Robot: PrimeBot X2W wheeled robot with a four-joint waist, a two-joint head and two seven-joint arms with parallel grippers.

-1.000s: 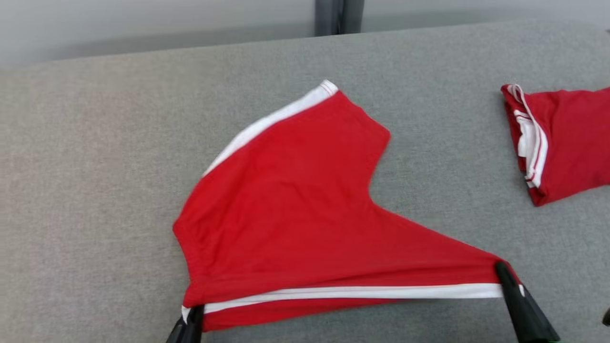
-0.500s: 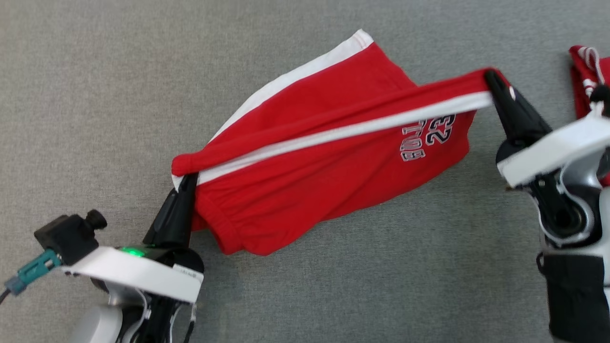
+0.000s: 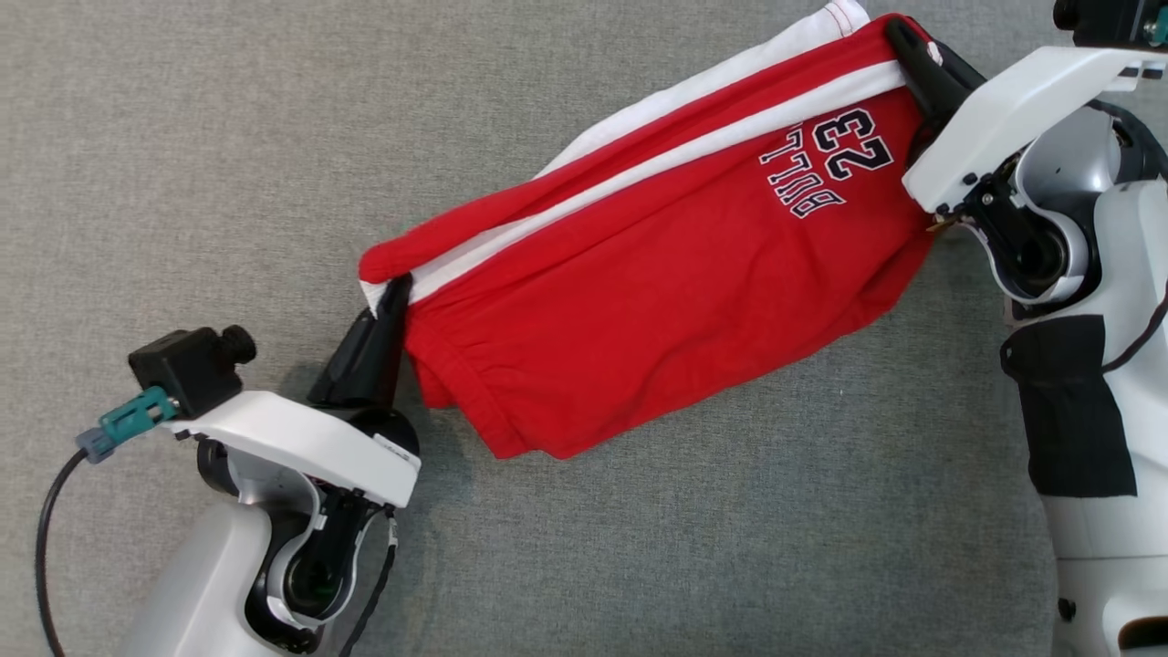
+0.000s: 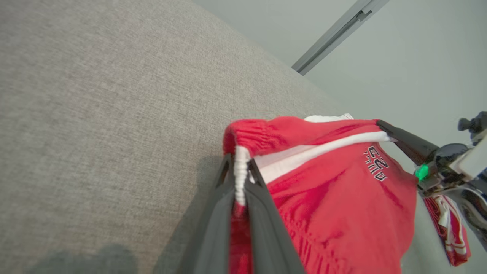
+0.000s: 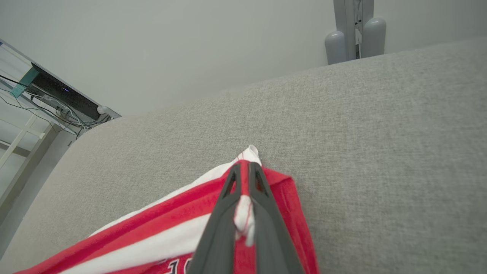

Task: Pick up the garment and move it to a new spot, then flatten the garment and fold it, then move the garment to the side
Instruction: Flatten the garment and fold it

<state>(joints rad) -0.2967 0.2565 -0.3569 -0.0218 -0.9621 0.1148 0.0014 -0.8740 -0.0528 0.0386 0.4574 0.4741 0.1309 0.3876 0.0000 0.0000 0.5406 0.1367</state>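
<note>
I am holding a pair of red shorts [image 3: 657, 301] stretched between my two claws above a grey fabric pad [image 3: 182, 137]. My left claw [image 3: 394, 292] is sitting at the near left. Its two dark fingers are pressed tight together on the gathered waistband, right where a white stripe [image 3: 639, 173] is starting. My right claw [image 3: 899, 36] is reaching to the far right. Its fingers are likewise clamped hard together, pinching the leg hem at the other end of that same stripe. The stripe is running taut in a straight line from one claw to the other, slanting from near left to far right. Below that line the red cloth is hanging and bulging toward me, and it is casting a soft shadow on the pad. A dark number 23 print [image 3: 835, 155] with small letters beside it is showing on the cloth close to my right claw, upside down from my head. Beyond the taut edge a second white-striped layer is peeking out on the far side. I cannot tell how much of the shorts is resting on the pad. From my left wrist, a second garment [image 4: 449, 232], red and white, is lying on the pad to the right, past my right arm. From my right wrist, a pale wall [image 5: 190, 45] and a grey post [image 5: 354, 26] are standing behind the pad's far edge.
</note>
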